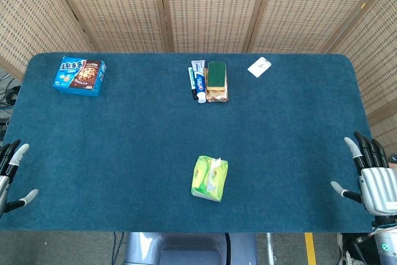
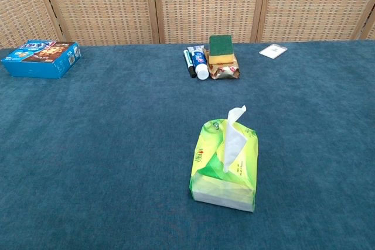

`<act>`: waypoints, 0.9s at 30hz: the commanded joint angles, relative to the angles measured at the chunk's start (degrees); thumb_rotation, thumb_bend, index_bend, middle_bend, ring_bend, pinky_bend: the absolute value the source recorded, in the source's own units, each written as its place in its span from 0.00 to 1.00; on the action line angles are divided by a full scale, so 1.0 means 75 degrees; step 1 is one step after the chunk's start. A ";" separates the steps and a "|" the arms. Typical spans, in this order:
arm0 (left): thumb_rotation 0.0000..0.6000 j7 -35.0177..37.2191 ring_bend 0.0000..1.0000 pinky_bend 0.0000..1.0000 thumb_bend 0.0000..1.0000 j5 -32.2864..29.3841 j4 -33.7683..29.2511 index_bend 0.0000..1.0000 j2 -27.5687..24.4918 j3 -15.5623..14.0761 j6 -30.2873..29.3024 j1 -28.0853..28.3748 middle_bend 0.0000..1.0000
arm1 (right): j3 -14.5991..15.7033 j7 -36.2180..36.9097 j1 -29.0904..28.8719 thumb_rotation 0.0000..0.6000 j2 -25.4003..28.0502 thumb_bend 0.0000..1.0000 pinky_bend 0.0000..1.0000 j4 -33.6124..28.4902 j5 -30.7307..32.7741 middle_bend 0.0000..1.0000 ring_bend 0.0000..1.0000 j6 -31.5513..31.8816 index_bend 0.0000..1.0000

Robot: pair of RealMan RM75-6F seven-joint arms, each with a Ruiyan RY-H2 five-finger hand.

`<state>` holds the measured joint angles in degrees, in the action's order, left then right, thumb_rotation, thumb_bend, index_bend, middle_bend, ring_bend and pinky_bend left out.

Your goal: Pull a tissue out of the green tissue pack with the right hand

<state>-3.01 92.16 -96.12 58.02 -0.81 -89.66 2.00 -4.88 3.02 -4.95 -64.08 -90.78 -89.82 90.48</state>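
Observation:
The green tissue pack (image 1: 209, 179) (image 2: 226, 165) lies near the front middle of the blue table. A white tissue (image 2: 235, 134) sticks up out of its slot. My right hand (image 1: 370, 174) hovers at the table's right edge, far from the pack, with fingers spread and nothing in it. At the left edge my left hand (image 1: 10, 169) also shows spread fingers and holds nothing. Neither hand appears in the chest view.
A blue biscuit box (image 1: 79, 76) (image 2: 40, 58) sits at the back left. At the back middle are a toothpaste tube (image 1: 198, 80), a green-and-yellow sponge (image 1: 216, 75) on a snack packet, and a pen. A white card (image 1: 259, 66) lies back right.

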 commanded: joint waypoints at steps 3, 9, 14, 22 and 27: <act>1.00 0.0094 0.00 0.00 0.00 0.0024 0.0028 0.00 -0.0022 -0.0007 -0.0015 -0.0009 0.00 | 0.0015 -0.0033 -0.0002 1.00 -0.0011 0.00 0.00 0.0000 -0.0003 0.00 0.00 -0.0033 0.00; 1.00 0.0109 0.00 0.00 0.00 0.0050 0.0020 0.00 -0.0027 -0.0023 0.0010 -0.0004 0.00 | 0.0069 -0.0045 -0.0118 1.00 -0.0030 0.00 0.00 0.0037 -0.0186 0.00 0.00 -0.0175 0.00; 1.00 0.0134 0.00 0.00 0.00 0.0052 -0.0015 0.00 -0.0044 0.0003 0.0056 0.0041 0.00 | 0.0250 0.0000 -0.0882 1.00 0.0065 0.00 0.00 0.0177 -0.1454 0.00 0.00 -0.0715 0.00; 1.00 0.0026 0.00 0.00 0.00 -0.0378 -0.0108 0.00 -0.0034 0.0153 0.0520 0.0252 0.00 | 0.0304 0.0226 -0.2754 1.00 0.0073 0.10 0.00 0.0116 -0.3551 0.00 0.00 -0.2012 0.00; 1.00 -0.0144 0.00 0.00 0.00 -0.0660 -0.0137 0.00 0.0007 0.0214 0.0811 0.0362 0.00 | 0.0145 -0.0292 -0.3608 1.00 -0.0252 0.13 0.00 -0.0384 -0.3827 0.00 0.00 -0.3100 0.02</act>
<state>-3.77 87.70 -97.04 57.96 0.62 -84.05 4.45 -3.21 3.01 -28.94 -64.57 -91.44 -116.73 71.57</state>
